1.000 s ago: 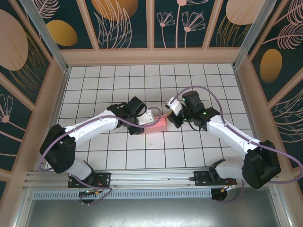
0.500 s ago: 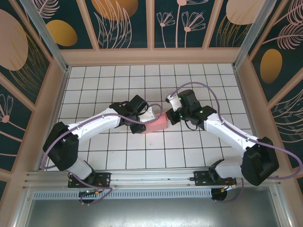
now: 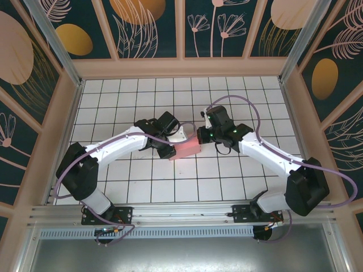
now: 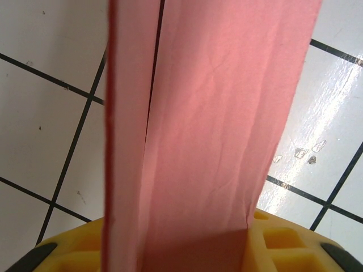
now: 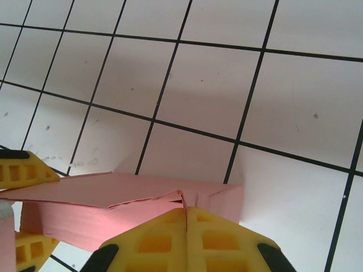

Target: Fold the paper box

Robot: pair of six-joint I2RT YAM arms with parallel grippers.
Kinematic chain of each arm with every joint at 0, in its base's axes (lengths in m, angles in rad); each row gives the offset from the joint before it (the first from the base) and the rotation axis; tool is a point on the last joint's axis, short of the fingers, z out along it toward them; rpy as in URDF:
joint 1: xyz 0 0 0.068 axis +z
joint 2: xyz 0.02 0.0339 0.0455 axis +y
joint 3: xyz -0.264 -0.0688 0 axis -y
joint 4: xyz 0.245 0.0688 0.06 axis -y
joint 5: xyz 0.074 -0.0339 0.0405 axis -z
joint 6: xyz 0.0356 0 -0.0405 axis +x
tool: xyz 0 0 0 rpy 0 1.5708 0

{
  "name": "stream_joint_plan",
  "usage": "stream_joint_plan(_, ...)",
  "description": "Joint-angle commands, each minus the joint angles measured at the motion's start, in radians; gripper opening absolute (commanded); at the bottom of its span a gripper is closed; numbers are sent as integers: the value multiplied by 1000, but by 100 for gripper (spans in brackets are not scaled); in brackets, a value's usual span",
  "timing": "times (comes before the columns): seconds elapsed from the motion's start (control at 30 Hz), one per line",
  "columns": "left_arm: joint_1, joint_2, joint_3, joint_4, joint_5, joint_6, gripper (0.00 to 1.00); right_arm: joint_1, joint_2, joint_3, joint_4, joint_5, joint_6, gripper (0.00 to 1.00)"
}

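The paper box (image 3: pixel 188 149) is a salmon-pink, partly folded card shape near the middle of the tiled floor. My left gripper (image 3: pixel 172 147) is shut on its left end. In the left wrist view the pink card (image 4: pixel 215 113) runs up between the yellow pads (image 4: pixel 295 249). My right gripper (image 3: pixel 203 139) is at the box's right end, shut. In the right wrist view its joined yellow tips (image 5: pixel 186 211) press on the top seam where the box's flaps (image 5: pixel 187 197) meet. The box body (image 5: pixel 85 218) stretches left to the left gripper's fingers (image 5: pixel 22 170).
The white tiled floor (image 3: pixel 142 102) with black grid lines lies all around the box. Beige walls (image 3: pixel 181 67) with patterned panels enclose it on three sides. A metal rail (image 3: pixel 181 212) with the arm bases runs along the near edge.
The right arm has turned its shut gripper, which has stayed at the box's right end. The left arm and the box have barely shifted.
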Motion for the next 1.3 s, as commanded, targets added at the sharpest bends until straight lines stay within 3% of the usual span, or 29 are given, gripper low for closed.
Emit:
stream_joint_plan(0.0,2,38,1,21,-21,-9,21,21,5,31,11,-8,76,0)
stream_joint_plan(0.37,2,55,9,25,-28,-19,21,9,9,41,-21,-43,246,0)
stream_joint_plan(0.73,3,56,3,21,-27,-21,21,19,-90,-160,154,-30,101,0)
stream_joint_plan(0.97,3,44,15,42,-4,-42,28,17,-97,-176,192,-23,99,0)
stream_joint_plan(1.07,3,42,21,45,-13,-49,40,17,-98,-179,200,-23,94,0)
stream_joint_plan(1.27,3,15,29,75,-27,-89,48,19,-104,-193,204,-8,84,0)
